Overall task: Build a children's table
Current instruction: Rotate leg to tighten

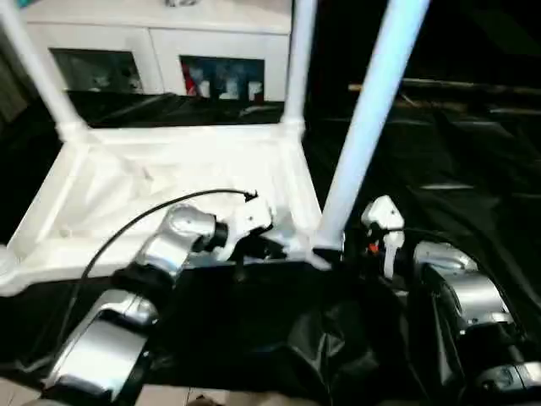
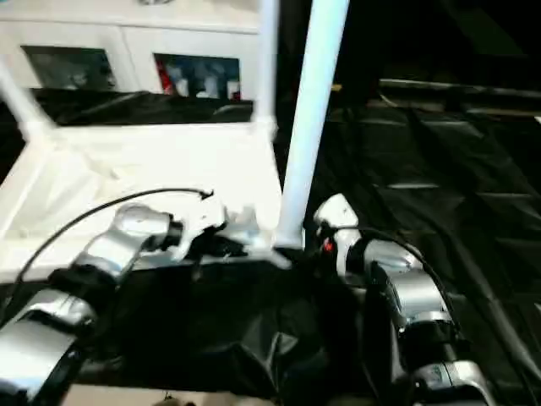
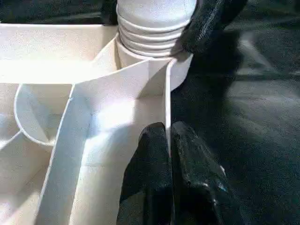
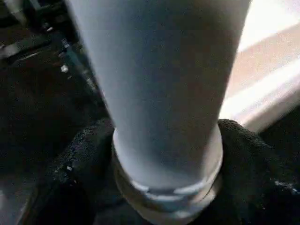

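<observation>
Glossy white plastic tabletop (image 1: 169, 182), shiny black sheet (image 1: 456, 152)

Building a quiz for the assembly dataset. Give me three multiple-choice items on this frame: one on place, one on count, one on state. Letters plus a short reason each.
1. Where does the left tool grip the tabletop?
A. On the edge rib beside the near right corner socket
B. On the far left leg
C. On the cabinet

2. How many legs stand upright in the tabletop's sockets in the head views?
A. One
B. Three
C. Five

3. How do the right tool's fingers stand?
A. Pressed together on nothing
B. Spread on either side of the near leg's base
C. Clamped on the black sheet

Answers:
1 A: the left wrist view shows its fingers pinching the thin rib by the socket.
2 B: two far corners and the near right corner each carry a leg.
3 B: the right wrist view shows a black finger on each side of the tube.
</observation>
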Available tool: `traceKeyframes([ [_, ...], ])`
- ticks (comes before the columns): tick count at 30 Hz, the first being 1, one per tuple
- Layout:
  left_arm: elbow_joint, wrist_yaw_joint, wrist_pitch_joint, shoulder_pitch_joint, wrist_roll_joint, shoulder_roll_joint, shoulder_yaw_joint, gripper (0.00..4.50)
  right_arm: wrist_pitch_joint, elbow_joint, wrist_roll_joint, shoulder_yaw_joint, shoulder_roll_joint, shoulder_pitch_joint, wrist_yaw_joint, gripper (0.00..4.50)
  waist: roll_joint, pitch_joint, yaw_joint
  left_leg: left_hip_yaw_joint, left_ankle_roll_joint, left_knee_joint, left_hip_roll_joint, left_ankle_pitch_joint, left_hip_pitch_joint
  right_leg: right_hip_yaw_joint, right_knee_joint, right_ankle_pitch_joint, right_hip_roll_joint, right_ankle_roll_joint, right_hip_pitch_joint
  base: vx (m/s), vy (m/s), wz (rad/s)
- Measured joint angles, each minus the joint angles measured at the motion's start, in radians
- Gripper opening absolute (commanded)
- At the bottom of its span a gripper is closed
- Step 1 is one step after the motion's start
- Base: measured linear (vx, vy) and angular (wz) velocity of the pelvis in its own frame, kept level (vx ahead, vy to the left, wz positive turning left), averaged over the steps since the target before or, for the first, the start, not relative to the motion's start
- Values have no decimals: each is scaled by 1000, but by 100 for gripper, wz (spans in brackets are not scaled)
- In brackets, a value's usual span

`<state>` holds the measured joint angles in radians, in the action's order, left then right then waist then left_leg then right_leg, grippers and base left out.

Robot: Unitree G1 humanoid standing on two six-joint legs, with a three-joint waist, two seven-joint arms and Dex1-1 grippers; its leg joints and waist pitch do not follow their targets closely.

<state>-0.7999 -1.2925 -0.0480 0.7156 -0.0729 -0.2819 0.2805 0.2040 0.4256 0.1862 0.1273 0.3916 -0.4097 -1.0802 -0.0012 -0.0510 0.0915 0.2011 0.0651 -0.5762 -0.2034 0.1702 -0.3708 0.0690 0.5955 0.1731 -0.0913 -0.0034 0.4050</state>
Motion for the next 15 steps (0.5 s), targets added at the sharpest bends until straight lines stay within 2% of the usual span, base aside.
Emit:
traceKeyframes([
  [2, 2, -13, 0, 0, 3, -6, 0, 0, 0, 1, 0, 6, 2, -10, -17, 349, 0, 0, 2, 0, 0, -1, 0, 0, 0, 0, 0, 0, 0, 0, 0, 0, 0, 0],
  [3, 2, -14, 0, 0, 3, -10, 0, 0, -2, 3, 0, 8, 3, -16, -22, 324, -1, -1, 1, 0, 0, -1, 0, 0, 0, 0, 0, 0, 0, 0, 0, 0, 0, 0],
  [6, 13, -14, 1, -5, 3, -18, 0, 0, -11, 14, 0, 9, 1, -22, -38, 313, -3, -2, 0, 0, 0, -2, 0, 0, 0, -1, 1, 0, 0, 0, 0, 0, 0, 0],
  [9, 21, -14, 4, -9, 3, -20, 0, 0, -12, 15, 1, 9, 0, -22, -41, 283, -3, -2, 0, 0, 0, -1, 0, 0, 0, 0, 1, 0, 0, 0, 0, 0, 0, 0],
  [15, 32, -2, 12, -15, 3, -15, -1, 0, -18, 20, 0, 10, -8, -21, -22, 275, -3, -2, -2, 0, 0, -1, 0, 0, 0, 0, 1, 0, 0, 0, 0, 0, 0, 0],
])
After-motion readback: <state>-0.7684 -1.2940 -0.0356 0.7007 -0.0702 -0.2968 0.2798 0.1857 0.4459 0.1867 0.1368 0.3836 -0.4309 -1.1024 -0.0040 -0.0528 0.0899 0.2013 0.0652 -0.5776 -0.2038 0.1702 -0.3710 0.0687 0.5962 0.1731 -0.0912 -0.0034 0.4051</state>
